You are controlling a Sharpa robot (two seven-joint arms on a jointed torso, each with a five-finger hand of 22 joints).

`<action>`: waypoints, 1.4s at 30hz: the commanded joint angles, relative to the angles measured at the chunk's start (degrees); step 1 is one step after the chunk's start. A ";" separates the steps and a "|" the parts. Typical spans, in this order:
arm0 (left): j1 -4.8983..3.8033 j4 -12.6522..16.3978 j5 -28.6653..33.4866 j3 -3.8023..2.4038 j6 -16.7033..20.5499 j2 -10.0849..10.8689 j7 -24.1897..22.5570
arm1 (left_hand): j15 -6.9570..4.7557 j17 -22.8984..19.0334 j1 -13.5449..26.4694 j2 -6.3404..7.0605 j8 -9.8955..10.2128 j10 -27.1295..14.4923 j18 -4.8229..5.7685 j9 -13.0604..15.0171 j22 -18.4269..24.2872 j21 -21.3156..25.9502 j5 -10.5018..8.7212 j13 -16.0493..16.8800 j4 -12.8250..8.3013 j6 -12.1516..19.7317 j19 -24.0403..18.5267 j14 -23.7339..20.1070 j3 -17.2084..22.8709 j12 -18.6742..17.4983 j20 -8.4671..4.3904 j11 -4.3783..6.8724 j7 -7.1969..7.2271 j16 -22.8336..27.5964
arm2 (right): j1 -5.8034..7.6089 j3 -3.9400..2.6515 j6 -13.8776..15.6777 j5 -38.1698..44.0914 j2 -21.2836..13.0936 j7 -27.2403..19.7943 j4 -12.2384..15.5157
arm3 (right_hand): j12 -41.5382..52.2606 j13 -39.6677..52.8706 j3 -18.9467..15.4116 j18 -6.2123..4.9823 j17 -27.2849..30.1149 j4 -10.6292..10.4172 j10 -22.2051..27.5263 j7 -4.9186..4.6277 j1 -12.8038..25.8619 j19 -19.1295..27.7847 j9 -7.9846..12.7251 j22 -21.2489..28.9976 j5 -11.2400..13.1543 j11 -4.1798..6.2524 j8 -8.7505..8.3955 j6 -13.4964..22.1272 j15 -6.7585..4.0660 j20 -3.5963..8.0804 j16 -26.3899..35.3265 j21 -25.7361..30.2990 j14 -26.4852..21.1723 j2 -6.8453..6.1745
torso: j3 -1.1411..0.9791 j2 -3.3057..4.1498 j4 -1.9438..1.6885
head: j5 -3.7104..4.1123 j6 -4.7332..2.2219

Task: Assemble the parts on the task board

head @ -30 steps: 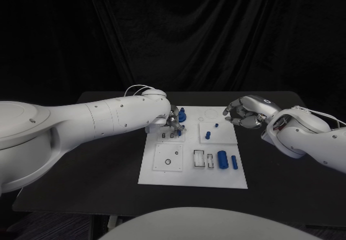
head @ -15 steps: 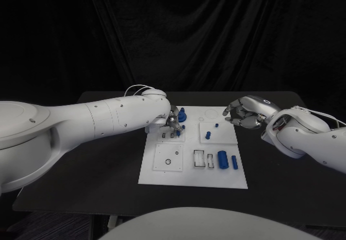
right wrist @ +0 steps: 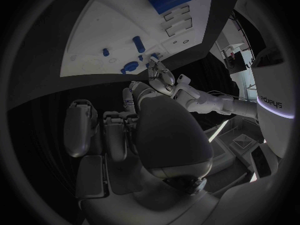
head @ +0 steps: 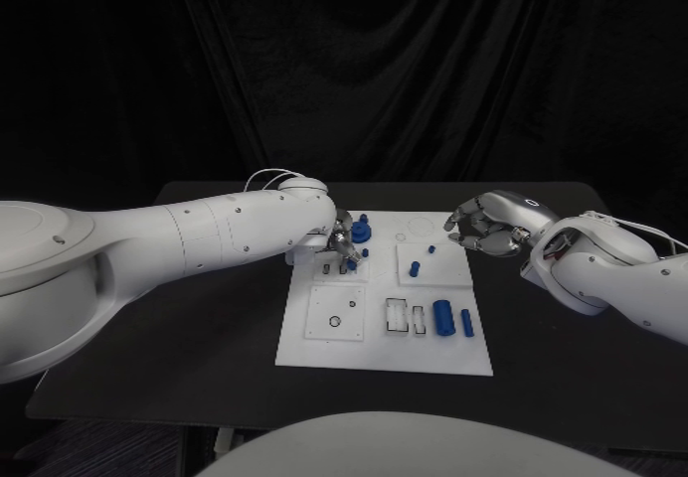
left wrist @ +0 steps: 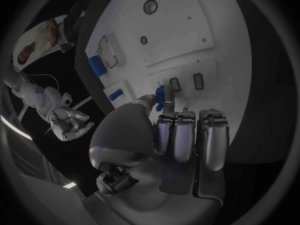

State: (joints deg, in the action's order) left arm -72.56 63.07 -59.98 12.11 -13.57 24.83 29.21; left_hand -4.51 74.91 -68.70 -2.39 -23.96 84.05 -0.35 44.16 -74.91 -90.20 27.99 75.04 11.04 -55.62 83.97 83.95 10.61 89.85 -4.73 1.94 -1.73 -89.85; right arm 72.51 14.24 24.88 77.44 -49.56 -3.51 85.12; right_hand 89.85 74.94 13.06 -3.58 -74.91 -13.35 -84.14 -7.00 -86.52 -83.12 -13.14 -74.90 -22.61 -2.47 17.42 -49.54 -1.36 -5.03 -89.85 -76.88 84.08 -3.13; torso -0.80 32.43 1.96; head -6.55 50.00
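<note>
Two hands are seen over the white task board (head: 323, 348). On the left, the left hand (head: 338, 245) is lowered onto the board's far left section, and a small blue part (left wrist: 160, 97) is pinched at its fingertips (left wrist: 164, 120), just above two narrow slots (left wrist: 186, 83), as the left wrist view shows. Just beside that hand, a knobbed blue part (head: 362, 232) stands upright. Nearer the middle, a short blue peg (head: 413, 268) lies on the board, and toward the near edge a thick blue cylinder (head: 443, 317) and a slimmer blue pin (head: 466, 321) lie side by side. To the right, off the board's far corner, the right hand (head: 489, 227) is held curled, with nothing in it. The parts are judged light, rigid and smooth, so likely slippery; each would best be taken across its middle.
</note>
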 commanded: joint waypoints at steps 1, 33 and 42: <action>0.16 0.45 -0.09 -0.04 0.54 0.35 -0.54 | -0.32 15.09 0.32 0.64 0.29 5.95 0.35 0.43 -15.09 0.20 0.59 14.96 -0.22 -0.43 6.03 6.05 1.46 0.15 -0.41 0.44 0.08 -0.15 | -0.17 -0.03 -0.44 0.05 -0.10 1.30 -0.04 | 0.15 15.06 0.26 0.34 -15.09 0.07 -5.86 -0.43 0.00 0.10 0.07 -10.82 -0.20 -0.46 0.16 -0.14 0.46 -0.15 -0.15 0.34 5.92 0.47 | 0.00 -0.01 0.06 | -0.13 0.00; 0.20 6.51 -0.09 -0.02 7.49 6.16 -1.90 | -0.42 15.09 3.19 2.50 1.00 5.95 0.35 2.17 -15.09 0.20 1.20 14.96 -0.85 -1.09 6.03 6.05 6.65 0.15 -0.46 0.48 0.13 -0.15 | -0.17 -0.03 -2.14 0.05 -0.54 2.61 0.09 | 0.15 15.06 0.42 0.10 -15.09 -0.05 -5.86 -0.44 0.21 0.62 0.06 -10.49 -0.15 -0.51 0.30 -0.41 0.54 -0.24 -0.15 1.34 5.92 0.72 | 0.00 0.04 0.02 | -1.05 0.00; 0.58 7.00 -0.09 -0.02 9.64 6.83 -1.51 | -0.33 15.09 4.12 2.76 1.62 5.95 0.35 2.58 -15.09 0.20 -0.25 14.96 -0.91 -0.77 6.03 6.05 7.92 0.15 -0.39 0.34 -0.05 -0.15 | -0.17 -0.03 -2.41 0.04 -0.75 2.96 0.28 | 0.15 15.06 0.43 0.08 -15.09 -0.04 -5.86 -0.43 0.22 0.66 0.06 -10.46 -0.14 -0.51 0.31 -0.43 0.54 -0.25 -0.15 1.42 5.92 0.72 | -0.01 0.04 -0.07 | -1.08 0.00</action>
State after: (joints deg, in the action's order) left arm -72.19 69.82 -60.00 12.12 -6.15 31.62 28.36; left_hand -4.50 74.92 -65.10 0.56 -22.48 84.05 -0.35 46.69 -74.91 -90.20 27.91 75.04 10.11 -56.61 83.97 83.94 18.30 89.85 -4.72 1.91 -1.77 -89.85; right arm 72.48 14.25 23.01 77.43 -50.16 -1.92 85.24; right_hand 89.85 74.91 13.06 -3.58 -74.91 -13.35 -83.92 -7.20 -86.16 -82.92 -13.15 -74.94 -22.60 -2.68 17.42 -49.75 -1.16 -5.23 -89.85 -75.66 83.87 -2.77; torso -0.81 32.47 1.91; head -7.61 50.00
